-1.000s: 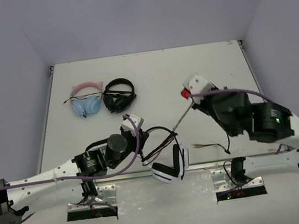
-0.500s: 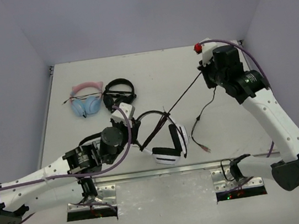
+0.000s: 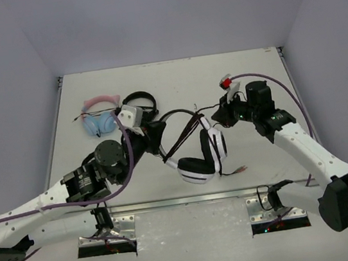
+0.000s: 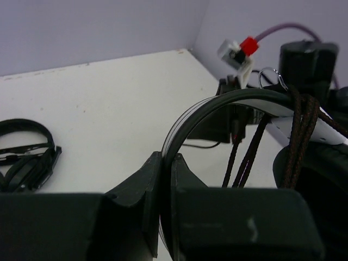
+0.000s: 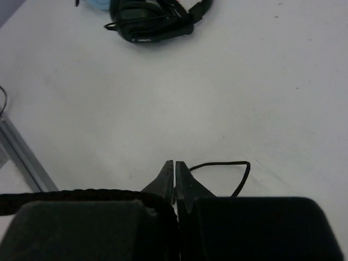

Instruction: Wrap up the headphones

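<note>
i have the left gripper (image 3: 157, 138) clamped tight on the headband (image 4: 228, 100) of the headphones (image 3: 200, 166), fingers pinching the thin white-and-black band edge-on. the headphones sit at the middle of the tabletop (image 3: 249, 68), closer to its near edge than its far one, with the ear cups hanging toward the near edge and the band arching up toward the far side. i cannot tell whether the cups touch the surface.

the right gripper (image 3: 222, 116) is just beside the band on its right, jaws closed tip to tip. in the right wrist view the thin black cable (image 5: 231, 164) comes out right at the tips and loops over the table, so it looks pinched there. several dark strands of it cross the band in the left wrist view, and a loose end lies near the near edge, right of the cups.

the pink-and-blue cat-ear pair (image 3: 100, 120) and the black pair (image 3: 141, 102) lie side by side toward the far left corner, the black one partly behind my left wrist.
</note>
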You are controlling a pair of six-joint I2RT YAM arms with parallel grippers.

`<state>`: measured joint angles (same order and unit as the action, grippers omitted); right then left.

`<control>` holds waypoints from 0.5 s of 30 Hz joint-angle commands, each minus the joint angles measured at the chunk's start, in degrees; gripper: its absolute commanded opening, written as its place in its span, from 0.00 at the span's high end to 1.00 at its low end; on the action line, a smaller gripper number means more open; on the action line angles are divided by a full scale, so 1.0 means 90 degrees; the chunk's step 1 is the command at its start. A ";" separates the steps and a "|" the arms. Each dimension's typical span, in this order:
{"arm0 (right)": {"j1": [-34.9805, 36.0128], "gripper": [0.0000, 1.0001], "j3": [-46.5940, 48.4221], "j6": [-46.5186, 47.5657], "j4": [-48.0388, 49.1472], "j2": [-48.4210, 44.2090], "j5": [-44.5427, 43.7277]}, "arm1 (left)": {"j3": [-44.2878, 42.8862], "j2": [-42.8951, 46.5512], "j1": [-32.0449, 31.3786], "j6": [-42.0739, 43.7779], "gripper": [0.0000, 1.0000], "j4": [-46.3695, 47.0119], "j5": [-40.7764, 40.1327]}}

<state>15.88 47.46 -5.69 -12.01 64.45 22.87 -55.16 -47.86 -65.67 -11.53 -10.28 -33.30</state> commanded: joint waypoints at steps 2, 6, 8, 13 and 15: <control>-0.0007 0.94 -0.0875 -0.1376 0.3136 -0.0295 0.2075 | -0.0795 0.0064 -0.0037 -0.0535 1.00 0.2477 0.0379; 0.0392 0.86 -0.1892 -0.2988 0.6101 -0.0004 0.2634 | -0.0951 -0.0180 -0.0038 -0.0672 1.00 0.3738 0.0186; 0.0880 0.84 -0.2060 -0.3400 0.7051 0.0356 0.2634 | -0.1428 -0.0589 -0.0047 -0.0614 1.00 0.3799 -0.0097; 0.1906 0.84 -0.2548 -0.3508 0.8228 0.1022 0.2176 | -0.3388 -0.1712 -0.0047 -0.0409 1.00 0.3039 -0.1444; 0.2082 0.84 -0.2636 -0.3664 0.8801 0.1315 0.2088 | -0.3782 -0.2123 -0.0047 -0.0195 1.00 0.2921 -0.2184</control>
<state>32.86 24.82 -34.76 51.81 73.97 42.63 -82.26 -64.88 -65.71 -12.88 9.41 -41.69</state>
